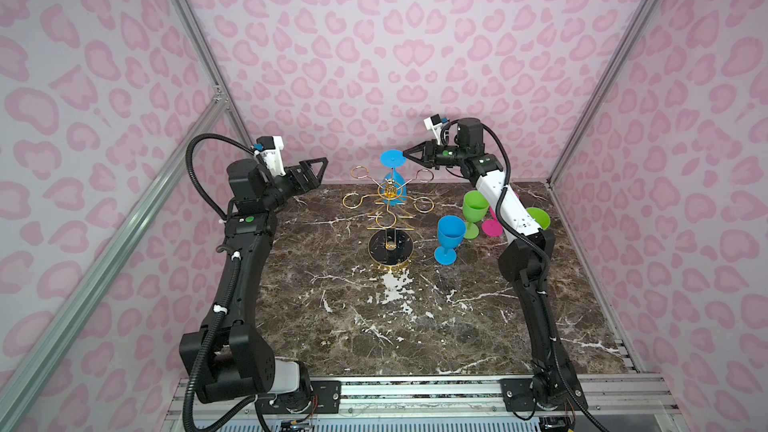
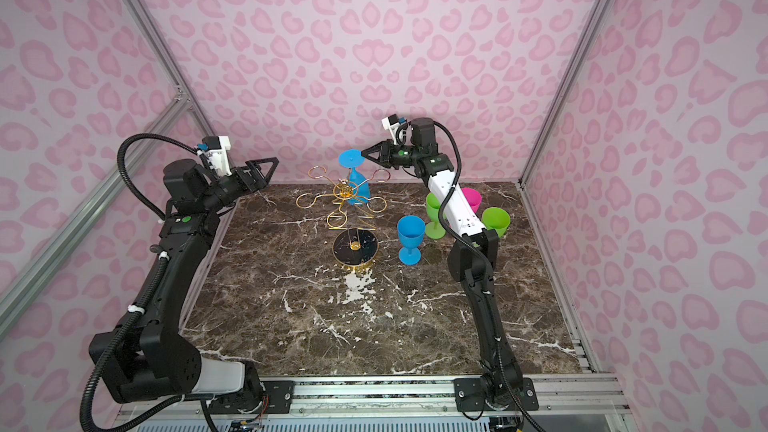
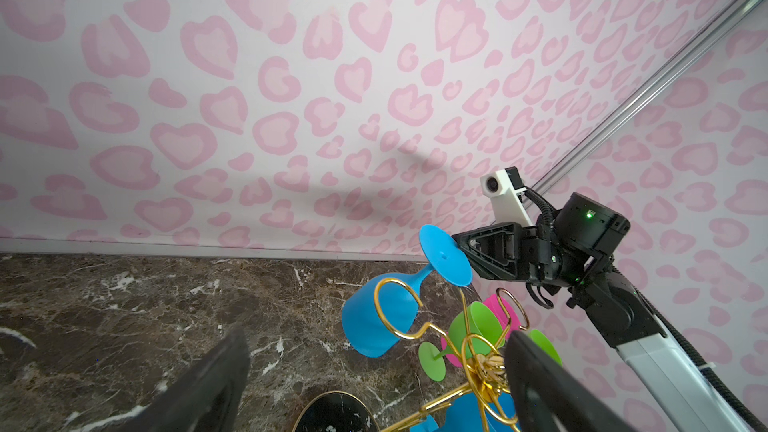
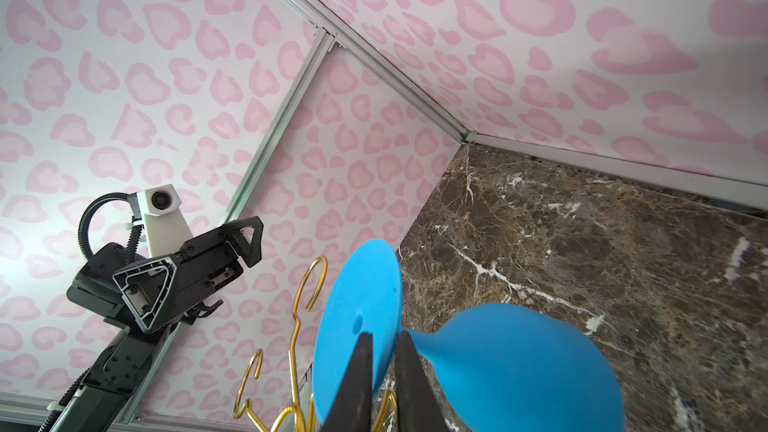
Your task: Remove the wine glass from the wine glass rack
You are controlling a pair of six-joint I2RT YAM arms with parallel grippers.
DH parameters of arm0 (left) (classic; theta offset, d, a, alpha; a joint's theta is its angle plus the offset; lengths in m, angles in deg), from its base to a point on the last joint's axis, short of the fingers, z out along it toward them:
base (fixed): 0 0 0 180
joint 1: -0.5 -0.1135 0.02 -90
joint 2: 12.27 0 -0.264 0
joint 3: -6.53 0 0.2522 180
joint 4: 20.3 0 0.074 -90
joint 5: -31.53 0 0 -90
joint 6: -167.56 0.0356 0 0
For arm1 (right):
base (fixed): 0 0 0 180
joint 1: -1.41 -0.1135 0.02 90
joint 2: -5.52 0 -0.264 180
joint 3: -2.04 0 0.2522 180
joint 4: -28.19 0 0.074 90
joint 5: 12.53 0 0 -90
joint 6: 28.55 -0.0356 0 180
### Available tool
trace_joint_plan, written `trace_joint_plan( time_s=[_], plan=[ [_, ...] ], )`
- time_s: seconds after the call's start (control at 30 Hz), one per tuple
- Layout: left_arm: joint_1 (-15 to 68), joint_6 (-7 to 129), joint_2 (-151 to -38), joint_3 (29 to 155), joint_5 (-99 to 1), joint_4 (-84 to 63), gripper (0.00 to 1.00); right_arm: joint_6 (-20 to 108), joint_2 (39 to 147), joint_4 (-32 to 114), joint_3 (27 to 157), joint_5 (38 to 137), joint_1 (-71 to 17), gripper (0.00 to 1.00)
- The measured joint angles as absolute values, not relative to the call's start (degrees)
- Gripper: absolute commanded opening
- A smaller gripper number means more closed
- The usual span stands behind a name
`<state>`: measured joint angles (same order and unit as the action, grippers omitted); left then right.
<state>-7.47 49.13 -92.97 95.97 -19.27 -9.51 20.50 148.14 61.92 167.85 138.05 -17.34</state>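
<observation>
At the left, the left arm [image 1: 249, 243] is held above the marble bench [image 1: 374, 326], its jaws spread wide. In the middle, a blue wine glass [image 1: 392, 160] is hung foot-up at the far side of the gold wire wine glass rack [image 1: 390, 192]. From the right, the foot's edge is pinched by the right arm's [image 1: 498, 201] jaws, and upright goblets [image 1: 450, 238] are seen below.
</observation>
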Motion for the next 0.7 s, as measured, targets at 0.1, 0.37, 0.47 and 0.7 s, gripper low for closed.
trace_joint_plan(
  time_s=[0.1,0.37,0.47,0.7],
  plan=[
    [-7.5,49.1,-93.0,95.9,-19.3,-9.5,0.97,20.3,148.1,61.8,167.8,138.1,-17.2,0.07],
    [-7.5,48.9,-93.0,95.9,-19.3,-9.6,0.97,19.8,148.1,60.9,167.8,138.1,-17.2,0.0],
    [-7.6,48.9,-93.0,95.9,-19.3,-9.6,0.97,18.3,148.1,59.8,167.8,138.1,-17.2,0.0],
    [-7.7,48.7,-93.0,95.9,-19.2,-9.7,0.97,14.7,148.1,56.5,167.8,138.6,-17.1,0.0]
  ],
)
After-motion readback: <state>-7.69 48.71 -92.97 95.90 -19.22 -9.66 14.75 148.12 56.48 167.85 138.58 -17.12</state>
